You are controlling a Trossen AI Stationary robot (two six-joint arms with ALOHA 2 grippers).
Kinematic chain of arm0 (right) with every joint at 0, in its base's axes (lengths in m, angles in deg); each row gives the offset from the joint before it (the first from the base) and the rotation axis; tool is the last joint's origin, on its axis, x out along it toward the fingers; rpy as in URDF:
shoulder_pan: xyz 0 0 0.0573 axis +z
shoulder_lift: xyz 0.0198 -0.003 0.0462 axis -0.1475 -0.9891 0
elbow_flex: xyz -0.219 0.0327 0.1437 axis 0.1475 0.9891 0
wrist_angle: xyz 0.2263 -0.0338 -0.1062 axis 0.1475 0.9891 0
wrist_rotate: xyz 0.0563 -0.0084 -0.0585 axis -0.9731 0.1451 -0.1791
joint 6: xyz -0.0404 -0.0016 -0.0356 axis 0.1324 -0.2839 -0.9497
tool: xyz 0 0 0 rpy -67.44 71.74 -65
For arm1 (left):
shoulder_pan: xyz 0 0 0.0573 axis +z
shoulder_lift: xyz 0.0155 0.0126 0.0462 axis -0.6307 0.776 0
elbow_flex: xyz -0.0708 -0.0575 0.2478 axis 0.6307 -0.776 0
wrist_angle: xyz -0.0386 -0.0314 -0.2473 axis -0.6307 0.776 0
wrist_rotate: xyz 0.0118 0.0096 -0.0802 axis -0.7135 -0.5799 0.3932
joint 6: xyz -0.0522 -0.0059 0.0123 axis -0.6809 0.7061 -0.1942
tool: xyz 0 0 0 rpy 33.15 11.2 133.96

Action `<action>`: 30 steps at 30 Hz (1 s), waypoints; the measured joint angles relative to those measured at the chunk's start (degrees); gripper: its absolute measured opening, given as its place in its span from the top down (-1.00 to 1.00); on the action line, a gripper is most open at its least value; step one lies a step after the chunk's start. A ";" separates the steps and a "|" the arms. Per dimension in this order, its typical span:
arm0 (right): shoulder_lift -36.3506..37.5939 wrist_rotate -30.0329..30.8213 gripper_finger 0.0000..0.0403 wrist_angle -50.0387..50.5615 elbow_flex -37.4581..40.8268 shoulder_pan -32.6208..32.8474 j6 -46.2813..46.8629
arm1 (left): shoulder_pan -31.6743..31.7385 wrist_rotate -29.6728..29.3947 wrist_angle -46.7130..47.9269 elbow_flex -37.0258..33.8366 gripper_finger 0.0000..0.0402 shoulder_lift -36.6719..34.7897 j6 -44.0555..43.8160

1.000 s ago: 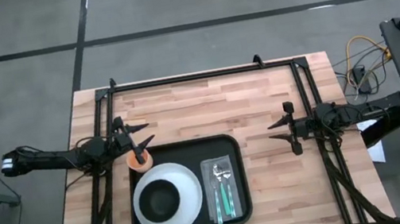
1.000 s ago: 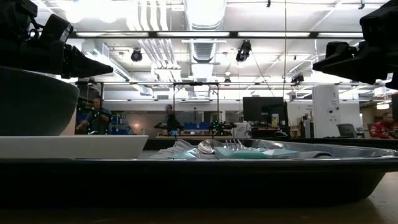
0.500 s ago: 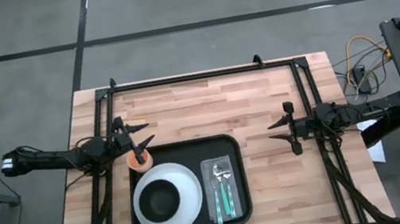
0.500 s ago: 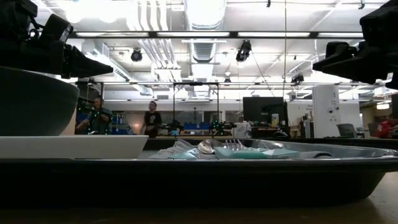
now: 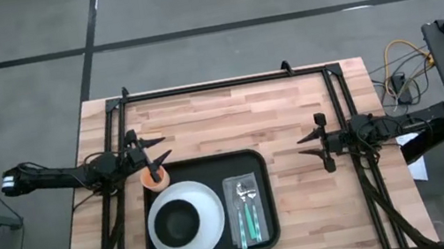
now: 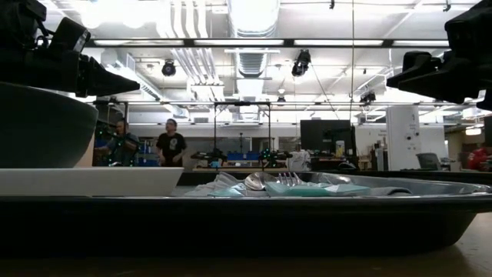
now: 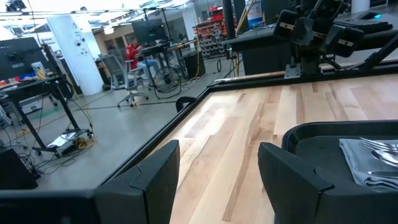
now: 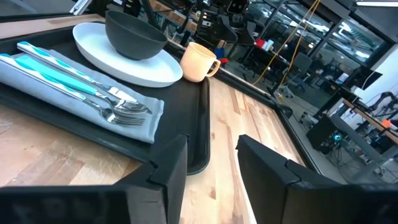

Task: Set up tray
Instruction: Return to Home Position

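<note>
Tray (image 5: pixel 259 161), fully laid, on counter (image 5: pixel 229 114). We noted left tool (image 5: pixel 158 152) and right tool (image 5: pixel 304 144) parked beside it, both open and empty, the work judged finished.

Your worktop (image 5: pixel 230 119) is pale joined wood strips, smooth with a low sheen, and the black tray (image 5: pixel 211 166) on it looks like smooth, faintly glossy plastic. The grey napkin (image 8: pixel 74 106) is soft folded cloth. The cutlery (image 8: pixel 127 112) has shiny metal heads, the white plate (image 8: pixel 146 70) is glossy and the dark bowl (image 8: pixel 134 37) is matt.
</note>
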 joint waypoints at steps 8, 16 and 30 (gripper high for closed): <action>0.00 0.00 0.34 0.00 0.00 0.00 0.00 | -0.01 0.00 0.00 0.00 0.01 0.01 -0.01; 0.00 0.00 0.39 0.00 0.00 0.00 0.00 | 0.00 0.00 0.00 0.00 0.01 0.02 -0.02; 0.00 0.00 0.39 0.00 0.00 0.02 0.00 | 0.00 0.00 0.00 0.00 0.01 0.02 0.00</action>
